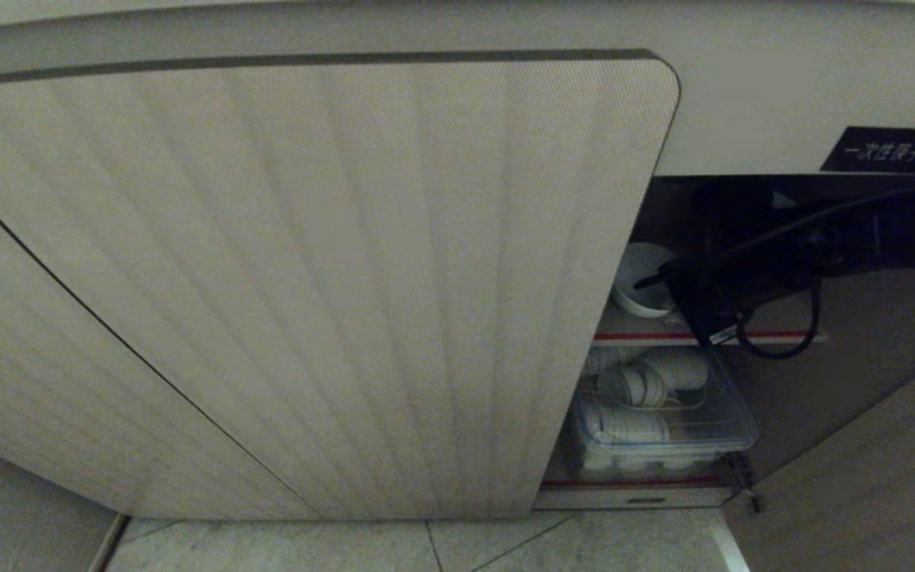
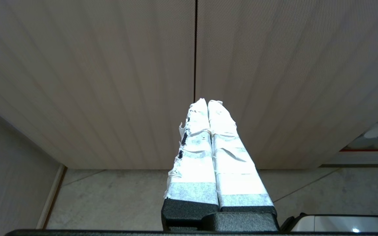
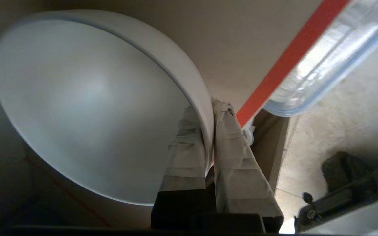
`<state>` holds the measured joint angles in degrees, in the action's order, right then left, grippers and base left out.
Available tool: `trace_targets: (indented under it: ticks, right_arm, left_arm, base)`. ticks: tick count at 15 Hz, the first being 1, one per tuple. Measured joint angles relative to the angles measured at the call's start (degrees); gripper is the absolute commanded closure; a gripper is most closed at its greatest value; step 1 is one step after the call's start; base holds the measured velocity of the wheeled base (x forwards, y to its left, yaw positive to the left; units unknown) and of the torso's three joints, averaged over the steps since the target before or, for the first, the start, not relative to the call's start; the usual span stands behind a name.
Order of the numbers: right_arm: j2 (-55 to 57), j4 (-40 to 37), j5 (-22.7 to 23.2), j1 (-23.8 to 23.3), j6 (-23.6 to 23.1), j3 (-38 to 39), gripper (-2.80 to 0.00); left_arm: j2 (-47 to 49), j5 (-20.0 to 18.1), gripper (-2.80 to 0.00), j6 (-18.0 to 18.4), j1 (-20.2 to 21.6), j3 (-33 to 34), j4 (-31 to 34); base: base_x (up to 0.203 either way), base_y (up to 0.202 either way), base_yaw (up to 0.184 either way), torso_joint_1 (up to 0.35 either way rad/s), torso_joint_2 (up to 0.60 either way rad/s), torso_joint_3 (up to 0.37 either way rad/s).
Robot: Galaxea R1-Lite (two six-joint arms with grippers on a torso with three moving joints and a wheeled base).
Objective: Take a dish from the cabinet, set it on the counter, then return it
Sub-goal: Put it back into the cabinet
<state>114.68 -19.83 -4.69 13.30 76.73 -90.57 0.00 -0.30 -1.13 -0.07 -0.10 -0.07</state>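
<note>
Clamped on the bowl's rim, one finger inside and one outside, my right gripper (image 3: 208, 114) holds the bowl (image 3: 87, 108) tilted over the upper shelf (image 1: 704, 335) inside the cabinet (image 1: 306, 278). My left gripper (image 2: 207, 105) hangs parked with fingers pressed together, empty, facing the ribbed doors; the way out, I judge, is back past the shelf's red edge.

The dish (image 1: 638, 280) (image 3: 87, 105) — a plain white round bowl — is tilted above the upper shelf inside the cabinet (image 1: 306, 278), its rim pinched between taped fingers. The cabinet is low and beige with vertically ribbed doors — one door open, showing red-edged shelves.
</note>
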Motion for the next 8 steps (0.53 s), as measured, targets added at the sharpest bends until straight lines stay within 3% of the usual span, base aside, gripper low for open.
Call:
trace_targets:
  ticks: [3, 8]
  right_arm:
    - [1.4, -4.2, 0.3, -0.4, 0.2, -3.8, 0.0]
    - [3.1, -4.5, 0.3, -0.5, 0.2, -5.7, 0.0]
  left_arm:
    - [0.0, 0.0, 0.0, 0.0, 0.0, 0.0, 0.0]
    - [0.0, 0.0, 0.0, 0.0, 0.0, 0.0, 0.0]
  base:
    - [0.0, 0.0, 0.0, 0.0, 0.0, 0.0]
    - [0.0, 0.0, 0.0, 0.0, 0.0, 0.0]
